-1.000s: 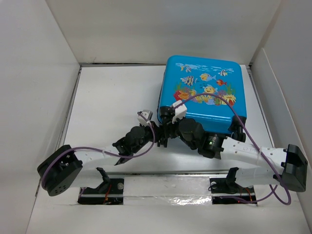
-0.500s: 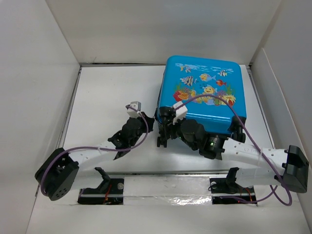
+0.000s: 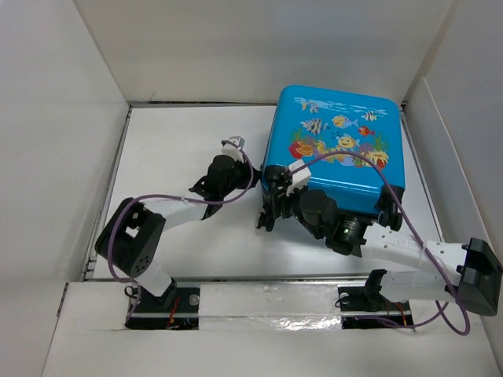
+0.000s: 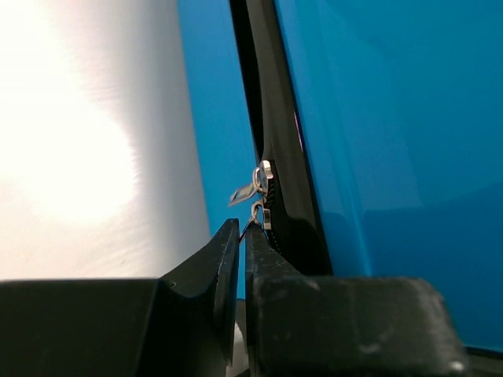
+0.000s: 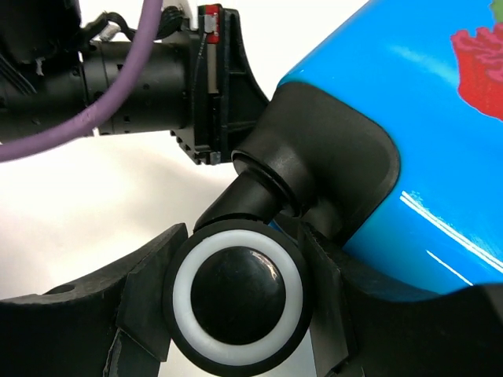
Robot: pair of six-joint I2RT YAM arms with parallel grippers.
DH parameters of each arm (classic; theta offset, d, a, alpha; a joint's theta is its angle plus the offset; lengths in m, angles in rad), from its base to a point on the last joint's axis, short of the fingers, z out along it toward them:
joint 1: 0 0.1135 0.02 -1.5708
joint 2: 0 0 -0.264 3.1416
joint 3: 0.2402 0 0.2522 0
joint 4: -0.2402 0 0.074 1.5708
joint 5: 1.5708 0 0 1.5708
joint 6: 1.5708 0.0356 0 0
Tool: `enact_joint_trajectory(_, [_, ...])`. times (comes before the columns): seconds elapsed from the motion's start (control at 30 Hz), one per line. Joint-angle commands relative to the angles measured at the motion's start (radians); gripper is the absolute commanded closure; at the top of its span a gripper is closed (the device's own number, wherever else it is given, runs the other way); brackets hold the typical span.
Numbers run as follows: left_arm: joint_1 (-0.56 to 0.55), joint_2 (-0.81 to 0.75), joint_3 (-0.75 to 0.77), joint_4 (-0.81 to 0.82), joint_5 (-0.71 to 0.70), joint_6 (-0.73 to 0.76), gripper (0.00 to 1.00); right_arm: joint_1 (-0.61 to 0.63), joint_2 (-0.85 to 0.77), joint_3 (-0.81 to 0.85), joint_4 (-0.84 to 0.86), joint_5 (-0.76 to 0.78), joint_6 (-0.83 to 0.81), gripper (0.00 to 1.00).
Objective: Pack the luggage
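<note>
The blue luggage (image 3: 338,149) with its fish print lies closed and flat at the back right. My left gripper (image 3: 254,178) is at its left edge. In the left wrist view the gripper (image 4: 240,232) is shut on a thin metal zipper pull (image 4: 255,212) on the black zipper band between the blue shells (image 4: 393,118). My right gripper (image 3: 268,215) is at the near left corner of the luggage. In the right wrist view it (image 5: 242,239) is shut on a black wheel (image 5: 238,302) with a white ring, under the blue shell (image 5: 424,118).
White walls enclose the white table (image 3: 181,141) on the left, back and right. The right wall stands close to the luggage's right side. A second wheel (image 3: 385,212) sits at the luggage's near right corner. Purple cables loop over both arms.
My left arm has swung forward and right, bringing its gripper to the luggage's left edge. The luggage has shifted slightly back and right, and my right gripper has moved with its wheel.
</note>
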Motion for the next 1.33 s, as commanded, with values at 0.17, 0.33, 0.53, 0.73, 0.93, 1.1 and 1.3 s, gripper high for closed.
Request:
enact_joint_trajectory(0.17, [0.151, 0.069, 0.125, 0.075, -0.2, 0.016, 1.0, 0.053, -0.116, -0.044, -0.09, -0.111, -0.006, 1.0])
enact_joint_trajectory(0.33, [0.151, -0.124, -0.07, 0.033, -0.379, -0.215, 0.35, 0.064, -0.051, -0.01, -0.07, -0.153, -0.026, 1.0])
enact_joint_trajectory(0.53, [0.151, -0.526, -0.213, -0.111, -0.439, -0.355, 0.01, 0.125, 0.12, 0.113, -0.056, -0.203, -0.078, 0.97])
enact_joint_trajectory(0.73, [0.151, -0.876, -0.172, -0.302, -0.225, -0.285, 0.01, 0.205, 0.131, 0.286, -0.203, -0.061, -0.103, 0.0])
enact_joint_trajectory(0.93, [0.151, -1.051, 0.052, -0.669, -0.079, -0.098, 0.01, 0.26, -0.146, 0.294, -0.311, 0.107, -0.118, 0.0])
enact_joint_trajectory(1.1, [0.151, -1.167, 0.131, -0.852, -0.074, 0.044, 0.01, 0.26, -0.538, 0.174, -0.351, 0.214, -0.075, 0.0])
enact_joint_trajectory(1.3, [0.151, -1.158, 0.126, -0.84, -0.106, 0.087, 0.01, 0.26, -0.772, 0.064, -0.315, 0.298, -0.069, 0.0])
